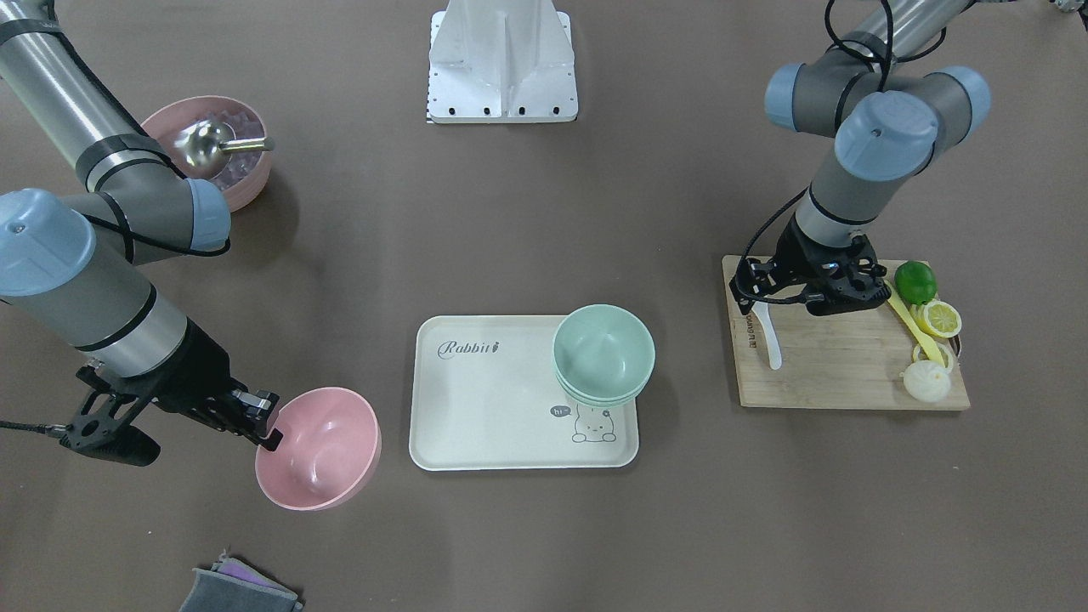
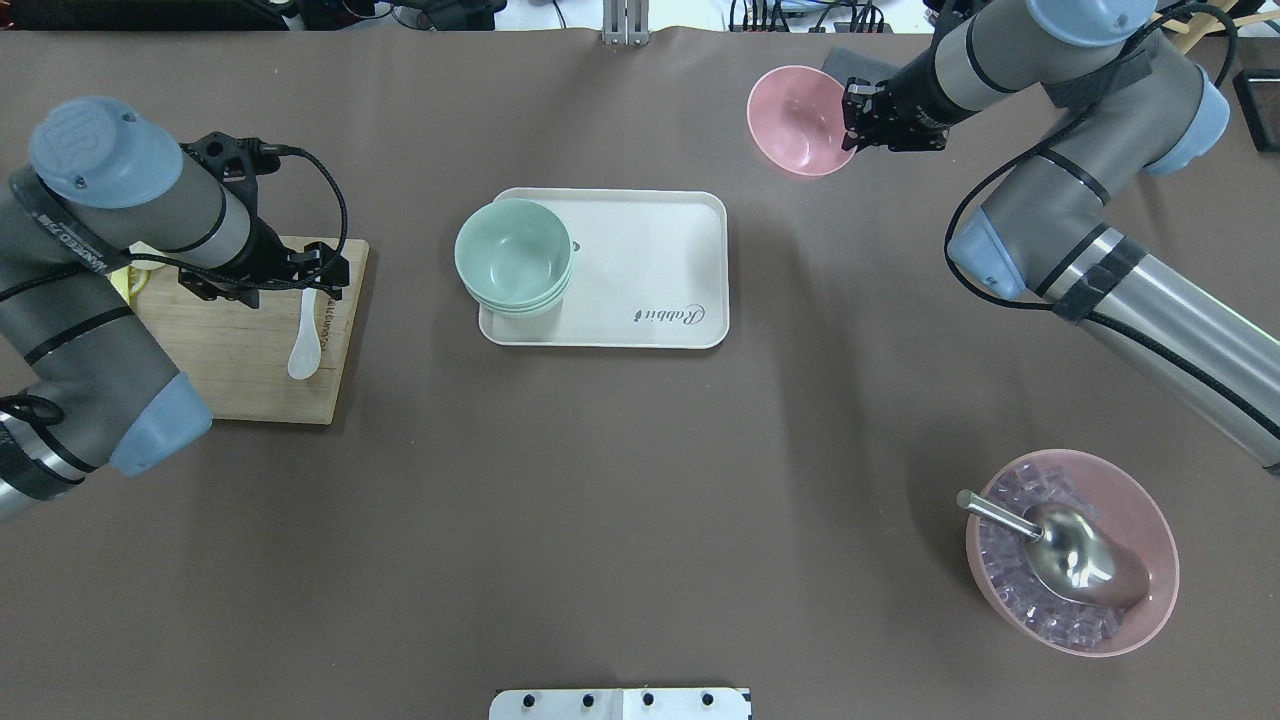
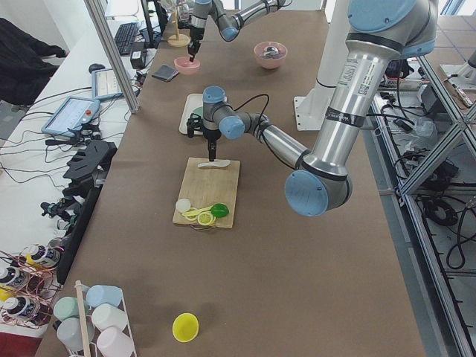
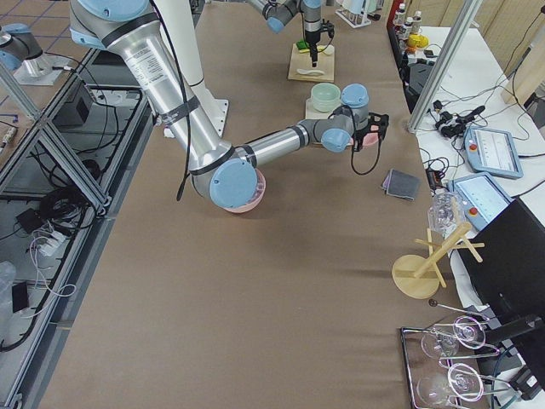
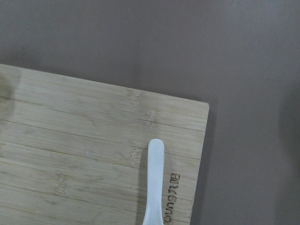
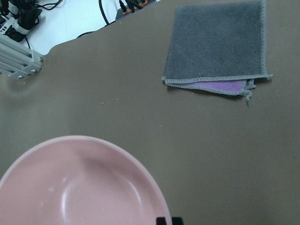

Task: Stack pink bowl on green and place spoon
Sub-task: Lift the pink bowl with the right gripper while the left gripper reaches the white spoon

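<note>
Pink bowl (image 1: pixel 319 448) rim pinched by right gripper (image 1: pixel 270 432) beside tray (image 1: pixel 484 408). Left gripper (image 2: pixel 303 283) held over spoon (image 2: pixel 303 352); pincer spread wide open.

You see the left arm (image 2: pixel 75 320) and right arm (image 2: pixel 1170 320) as silver-grey tubes with pale blue joint caps (image 2: pixel 80 150) and black fingers (image 1: pixel 269 437).

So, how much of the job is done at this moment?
Nothing is finished yet. In hand: the right gripper holds the pink bowl by its rim, beside the tray, apart from the green bowls. The left gripper hovers over the spoon, which lies on the cutting board. To do: stack pink on green, then place the spoon.
</note>
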